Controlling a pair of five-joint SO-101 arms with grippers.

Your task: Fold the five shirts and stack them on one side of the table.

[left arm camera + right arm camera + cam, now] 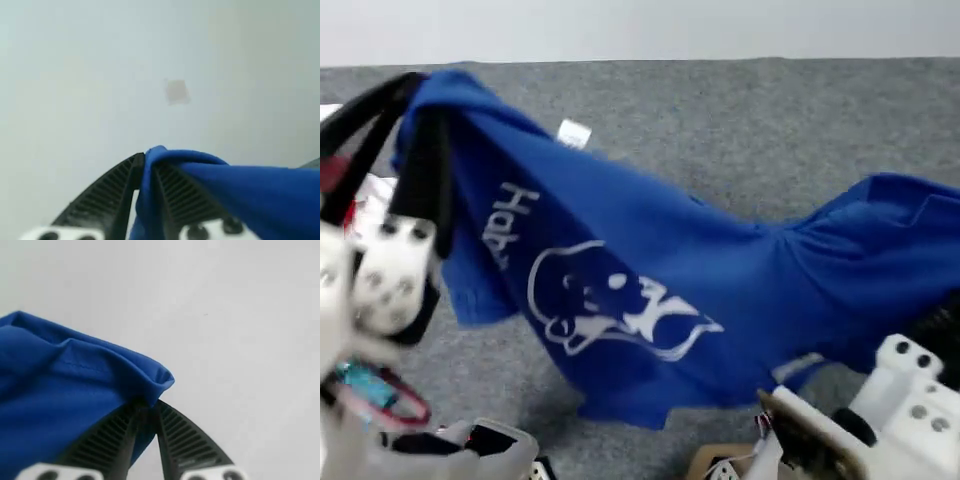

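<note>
A blue shirt (650,260) with a white cartoon print (610,300) hangs stretched above the grey table, held up at two ends. My left gripper (420,95) is at the upper left of the high view, shut on one bunched edge of the shirt (235,195); the cloth is pinched between its black ribbed fingers (107,187). My right gripper (145,407) is shut on a folded hem of the shirt (65,385); its white arm (910,390) stands at the lower right of the high view. A white neck label (574,133) shows at the shirt's top edge.
The grey felt table top (770,120) stretches behind and under the shirt. A red and teal cable clump (375,392) lies by the left arm's base. A red and white object (368,200) sits at the left edge. A pale wall fills the background.
</note>
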